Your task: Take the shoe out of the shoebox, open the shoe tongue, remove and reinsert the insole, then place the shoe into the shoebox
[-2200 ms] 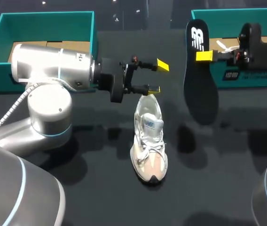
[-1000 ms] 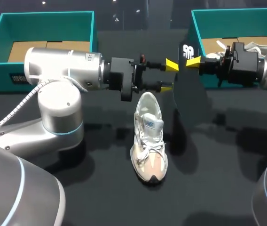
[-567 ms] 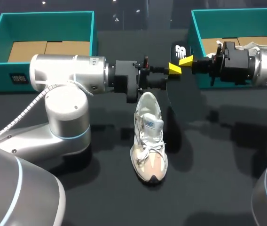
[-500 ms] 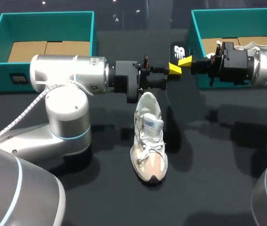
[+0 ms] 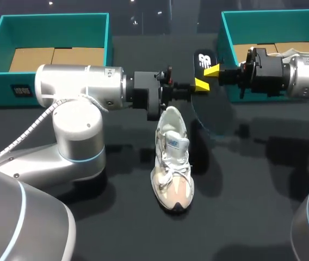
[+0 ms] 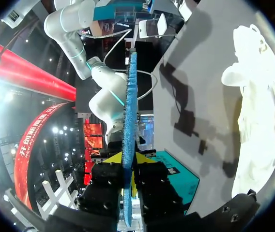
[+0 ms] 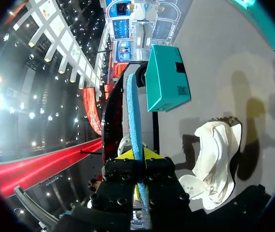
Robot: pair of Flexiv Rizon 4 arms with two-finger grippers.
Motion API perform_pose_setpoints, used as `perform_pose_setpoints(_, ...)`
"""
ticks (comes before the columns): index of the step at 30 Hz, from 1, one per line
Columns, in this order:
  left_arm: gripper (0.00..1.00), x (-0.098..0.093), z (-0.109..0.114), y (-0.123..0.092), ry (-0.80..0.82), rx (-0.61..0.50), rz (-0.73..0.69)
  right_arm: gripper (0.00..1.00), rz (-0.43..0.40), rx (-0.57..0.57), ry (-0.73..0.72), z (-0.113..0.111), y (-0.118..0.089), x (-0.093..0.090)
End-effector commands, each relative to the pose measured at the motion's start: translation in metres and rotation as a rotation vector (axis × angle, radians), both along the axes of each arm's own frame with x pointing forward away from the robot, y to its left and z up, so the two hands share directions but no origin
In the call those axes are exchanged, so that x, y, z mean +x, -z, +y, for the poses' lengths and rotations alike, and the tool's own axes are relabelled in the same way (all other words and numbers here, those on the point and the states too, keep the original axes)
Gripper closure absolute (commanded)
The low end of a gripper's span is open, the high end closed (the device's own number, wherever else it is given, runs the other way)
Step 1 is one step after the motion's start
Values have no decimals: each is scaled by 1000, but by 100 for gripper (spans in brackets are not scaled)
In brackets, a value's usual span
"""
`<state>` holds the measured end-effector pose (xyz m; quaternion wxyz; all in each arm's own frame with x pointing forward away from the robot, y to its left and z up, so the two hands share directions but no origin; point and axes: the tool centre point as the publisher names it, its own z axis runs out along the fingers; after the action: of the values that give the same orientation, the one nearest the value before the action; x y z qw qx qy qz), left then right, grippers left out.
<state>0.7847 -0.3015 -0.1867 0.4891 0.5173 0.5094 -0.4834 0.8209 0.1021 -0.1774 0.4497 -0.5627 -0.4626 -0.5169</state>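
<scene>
**A:** Start at the left. What's there?

**B:** The left shoebox (image 5: 45, 30), teal, sits at the table's (image 5: 252, 206) far left corner with brown card showing on its floor. The left arm (image 5: 78, 89) lies across in front of it, stretched toward the middle.

**A:** And its claw?

**B:** The left gripper (image 5: 198, 86) is clenched on the insole (image 5: 202, 58). In its own wrist view the insole (image 6: 128, 106) runs edge-on (a thin blue line) between the two fingers of the left gripper (image 6: 129, 158), which press on it from both sides.

**A:** Where's the shoe?

**B:** The shoe (image 5: 172, 157) stands upright on the table near the middle, outside both boxes. Its heel end is near the left gripper and its toe points toward the camera. Nothing grips it. The left wrist view shows the shoe (image 6: 258, 121) pale beside the fingers.

**A:** So the insole is off the table?

**B:** Yes. It is held flat just right of the shoe's heel, printed face uppermost.

**A:** The other claw?

**B:** The right gripper (image 5: 213, 69) grasps the same insole near its printed end, just across from the left one's tips. Its wrist view shows the insole (image 7: 133, 111) pinched between the fingers of the right gripper (image 7: 138, 153), with the shoe (image 7: 215, 154) alongside.

**A:** Furthest right?

**B:** The right shoebox (image 5: 263, 22), also teal, is at the far right corner. The right arm (image 5: 301, 81) lies across its front.
</scene>
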Motion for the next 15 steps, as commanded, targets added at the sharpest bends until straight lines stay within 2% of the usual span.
perform_pose_setpoints(1, 100, 1, -3, 1, -2, 3, -1, 100, 3, -1, -4, 1, 1, 1)
perform_pose_setpoints(5, 100, 1, -3, 1, -4, 4, -2, 100, 3, 5, -4, 2, 1, 1)
perform_pose_setpoints(6, 100, 0, -2, 1, -6, 4, -3, 66, 3, 6, -4, 2, 1, 1)
perform_pose_setpoints(7, 100, 0, -1, 0, -9, 3, -4, 2, 3, 8, -4, 1, 1, 1)
perform_pose_setpoints(15, 100, -7, 28, -3, -70, 44, 45, 0, -34, 30, -19, -14, -4, -13)
